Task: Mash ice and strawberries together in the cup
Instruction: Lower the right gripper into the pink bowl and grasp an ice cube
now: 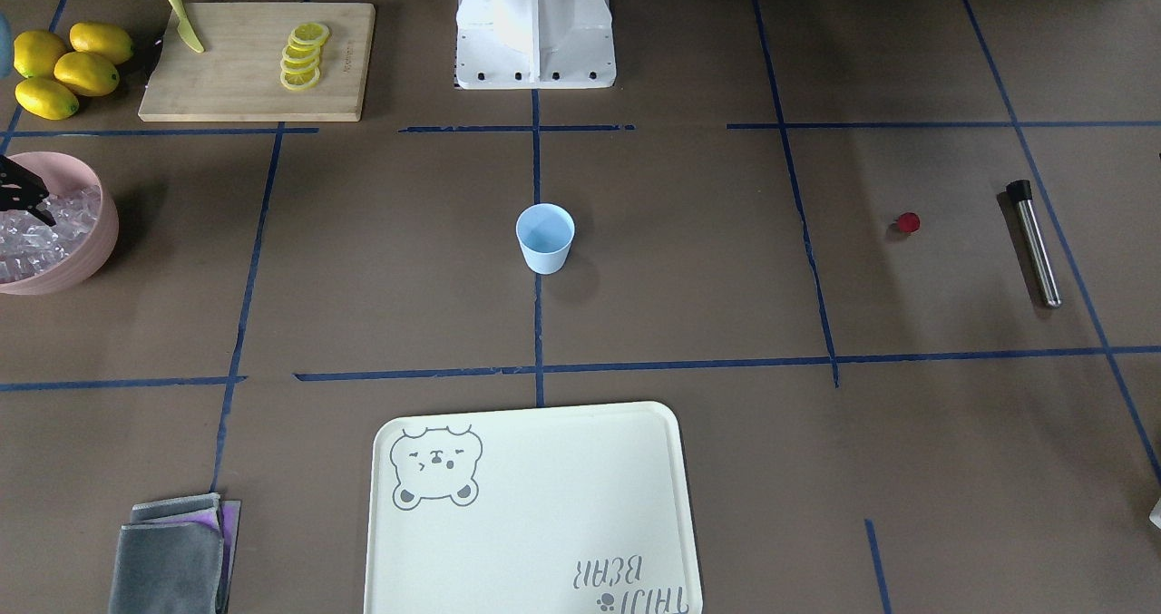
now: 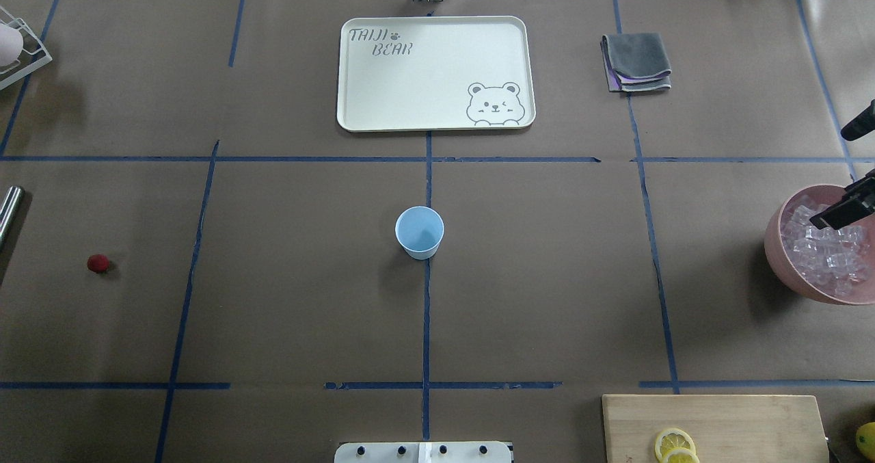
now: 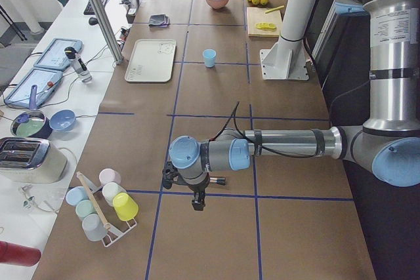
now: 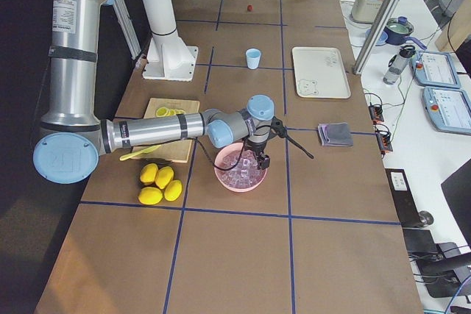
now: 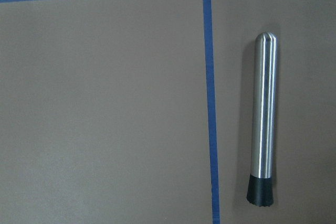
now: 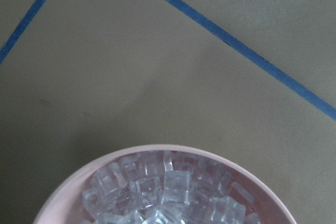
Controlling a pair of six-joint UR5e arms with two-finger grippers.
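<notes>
The brown tabletop (image 2: 547, 278) is divided into fields by blue tape lines. A cream tray (image 2: 424, 87) printed "TAIJI BEAR" with a bear drawing lies at the far side. A wooden cutting board (image 1: 245, 79) carries lemon slices (image 1: 304, 54) and a yellow knife (image 1: 184, 32), with whole lemons (image 1: 63, 68) beside it. A pink bowl (image 2: 779, 251) holds the ice (image 2: 820, 258). The right gripper (image 2: 837, 213) hangs over it; the state of its jaws cannot be determined. A folded grey cloth (image 2: 636, 61) lies near the tray. The left gripper (image 3: 197, 200) hovers above a steel rod (image 1: 1034, 242); its jaws cannot be judged either. The cup (image 2: 419, 232) stands upright at the centre, well apart from everything. The strawberry (image 2: 98, 263) lies near the rod.
</notes>
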